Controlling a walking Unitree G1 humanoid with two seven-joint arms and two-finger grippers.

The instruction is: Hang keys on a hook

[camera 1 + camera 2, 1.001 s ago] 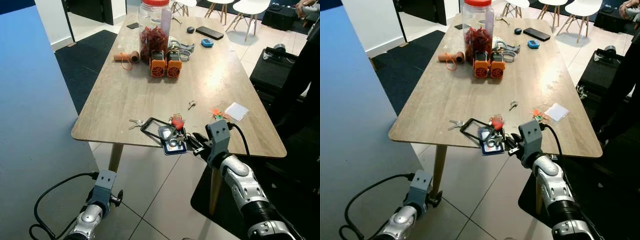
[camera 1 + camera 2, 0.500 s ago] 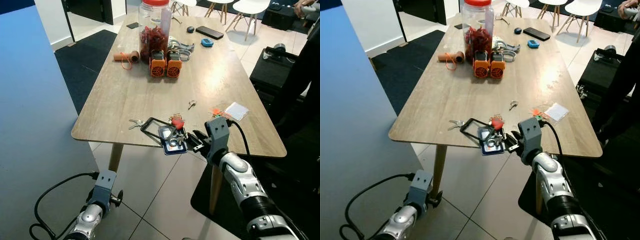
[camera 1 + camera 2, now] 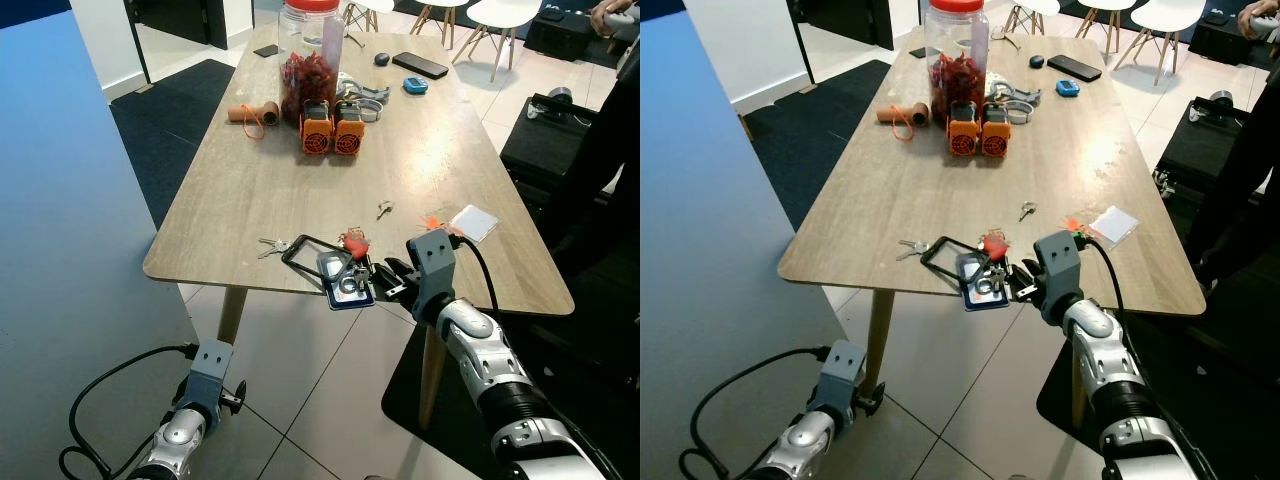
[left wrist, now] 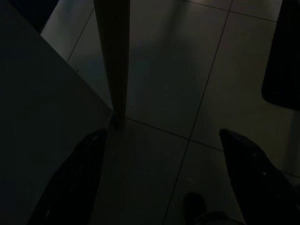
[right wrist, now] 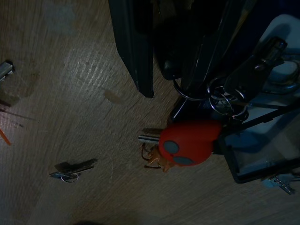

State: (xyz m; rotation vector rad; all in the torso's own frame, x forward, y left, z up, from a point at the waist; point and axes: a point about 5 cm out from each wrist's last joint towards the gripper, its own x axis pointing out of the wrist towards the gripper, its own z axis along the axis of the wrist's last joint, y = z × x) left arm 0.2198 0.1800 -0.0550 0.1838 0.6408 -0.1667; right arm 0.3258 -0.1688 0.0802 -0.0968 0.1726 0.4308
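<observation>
red key fob (image 5: pixel 189 143), wood-grain table (image 3: pixel 260 180)

No text, label, brand, number or sign can be read anywhere here.

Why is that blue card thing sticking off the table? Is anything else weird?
The blue card holder hangs partly over the table edge beside the key bunch, so it could slip. The right gripper is right at it. Nothing else looks odd.

A long wooden table (image 3: pixel 250 180) stands on pale floor tiles (image 3: pixel 300 400), with a dark mat (image 3: pixel 170 120) to its left, a blue-grey wall (image 3: pixel 60 250) at near left and white chairs (image 3: pixel 490 20) beyond.
</observation>
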